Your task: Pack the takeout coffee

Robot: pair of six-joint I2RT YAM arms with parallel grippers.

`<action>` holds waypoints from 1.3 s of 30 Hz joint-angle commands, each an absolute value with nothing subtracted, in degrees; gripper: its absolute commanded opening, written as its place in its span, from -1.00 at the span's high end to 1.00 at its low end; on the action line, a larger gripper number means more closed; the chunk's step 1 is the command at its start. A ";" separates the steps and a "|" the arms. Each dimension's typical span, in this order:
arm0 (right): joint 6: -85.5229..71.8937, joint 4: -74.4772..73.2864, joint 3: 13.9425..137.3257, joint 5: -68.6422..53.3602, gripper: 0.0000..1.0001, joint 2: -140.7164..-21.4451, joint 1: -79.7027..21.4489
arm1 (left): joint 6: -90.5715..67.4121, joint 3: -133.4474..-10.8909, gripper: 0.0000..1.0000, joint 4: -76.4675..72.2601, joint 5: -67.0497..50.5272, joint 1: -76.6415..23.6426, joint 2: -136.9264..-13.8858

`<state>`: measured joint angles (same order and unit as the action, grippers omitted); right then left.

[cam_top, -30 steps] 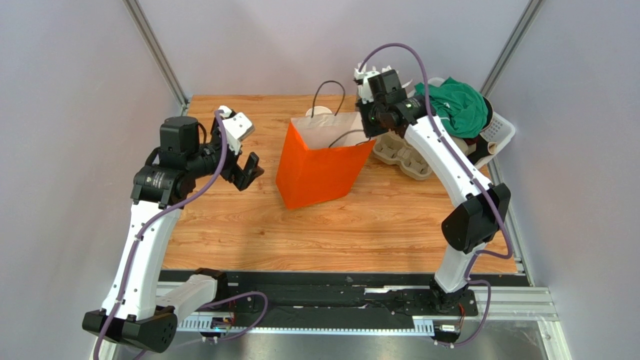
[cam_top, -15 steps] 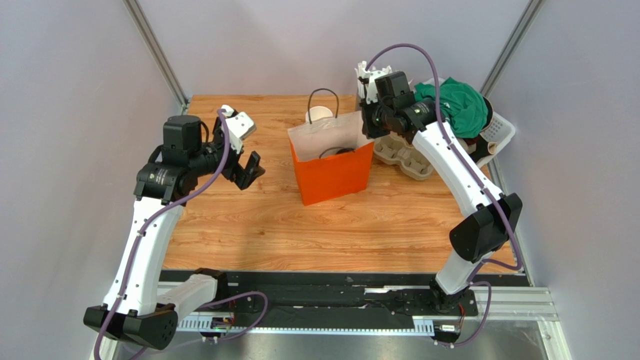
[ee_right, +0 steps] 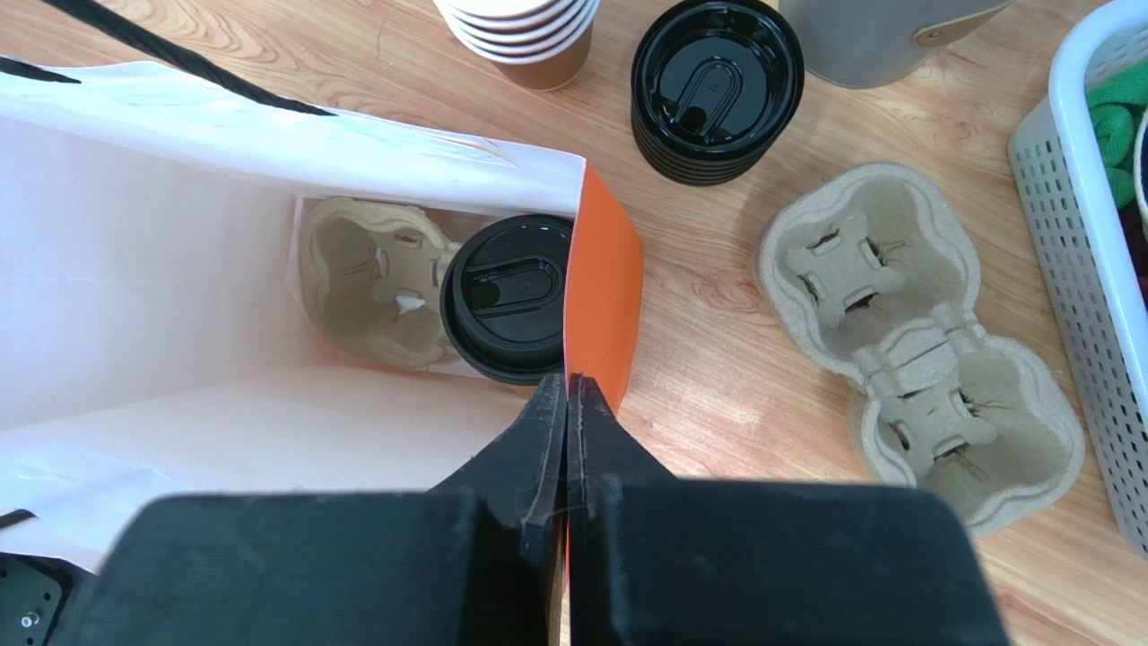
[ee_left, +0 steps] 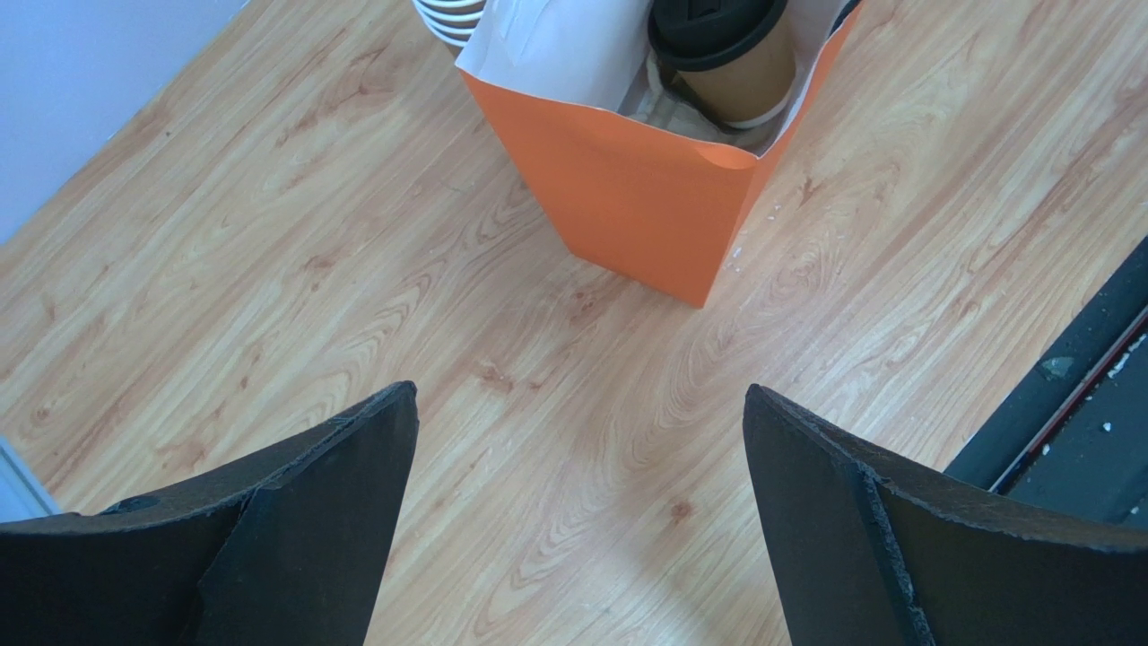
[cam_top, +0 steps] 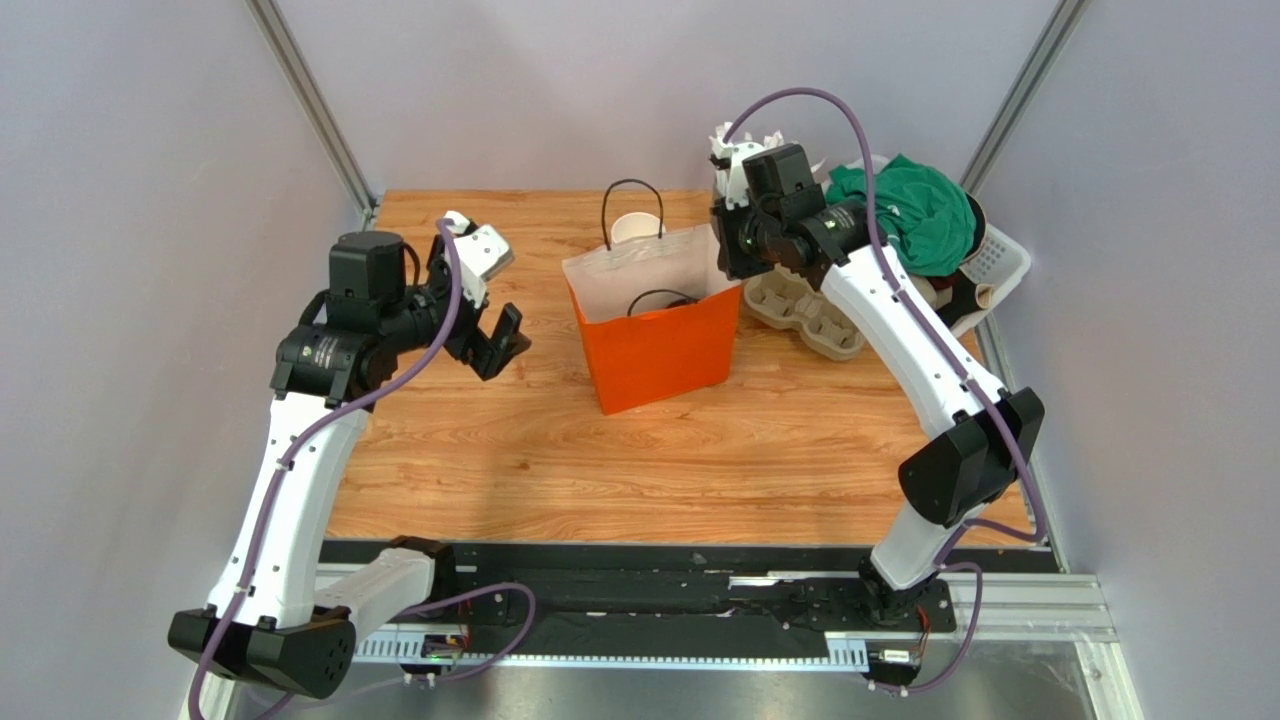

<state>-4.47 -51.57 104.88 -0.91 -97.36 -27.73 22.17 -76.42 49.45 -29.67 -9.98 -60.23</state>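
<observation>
- Wood-grain table [cam_top: 496, 450] between grey walls, with the orange bag [cam_top: 661, 353] standing upright and open-mouthed at its middle.
- Down inside that bag, at the end nearest the right arm: takeout coffee [ee_right: 509, 299], black lid on, seated upright in one pocket of a bagged carrier [ee_right: 371, 283], long axis vertical.
- Right gripper [ee_right: 567, 390]: fingers pressed together, apparently pinching the bag's orange rim at its 2 o'clock corner as seen from above. Coffee just past the tips toward 11 o'clock in the wrist view, lower down and untouched.
- Left gripper [ee_left: 580, 404]: spread wide, holding nothing, hanging over bare wood at 9 o'clock of the bag. Coffee up at 1 o'clock in its own view, well apart.
- Nearer arm by far: the right.
- Outside the bag, from 12 round to 3 o'clock: stack of lidless cups [ee_right: 519, 34], stack of black lids [ee_right: 714, 81], spare carrier [ee_right: 916, 364], white basket [ee_right: 1078, 202] with green cloth [cam_top: 917, 210].
- Judged from this: coffee already packed, leaving probably only to let go of the rim and back off toward 3 o'clock.
- Risk of tugging the light paper wall over on release.
</observation>
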 commanded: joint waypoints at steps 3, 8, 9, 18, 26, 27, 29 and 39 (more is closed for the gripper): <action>-3.34 -51.68 104.24 -0.09 0.93 -92.90 -27.86 | 21.53 -75.94 -0.98 47.37 -30.32 -9.58 -60.12; -2.37 -51.59 104.67 2.55 0.66 -93.08 -27.86 | 21.36 -75.76 -0.98 47.20 -30.50 -9.58 -60.03; -2.20 -51.68 104.94 2.90 0.54 -93.16 -27.77 | 21.36 -75.67 -0.98 47.20 -30.59 -9.58 -60.03; -2.37 -52.21 114.95 0.98 0.17 -96.32 -21.72 | 21.62 -74.71 -0.98 47.02 -30.50 -9.41 -59.41; -5.45 -50.71 121.72 -4.48 0.15 -104.48 -11.52 | 21.53 -74.36 -0.98 46.76 -30.76 -9.23 -59.76; -5.80 -50.71 123.38 -4.48 0.15 -105.28 -10.99 | 21.53 -74.36 -0.98 46.67 -30.76 -9.14 -59.77; -6.59 -50.45 124.80 -4.83 0.13 -107.65 -9.32 | 21.45 -74.36 -0.98 46.58 -30.76 -9.05 -59.76; -7.91 -45.36 127.97 -4.75 -0.27 -112.15 -5.80 | 21.45 -73.48 -0.98 46.23 -31.46 -7.91 -59.85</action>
<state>-7.05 -50.81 125.32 -4.82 -112.64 -6.50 22.15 -73.73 47.77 -29.93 -8.67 -60.20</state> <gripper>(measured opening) 0.628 0.990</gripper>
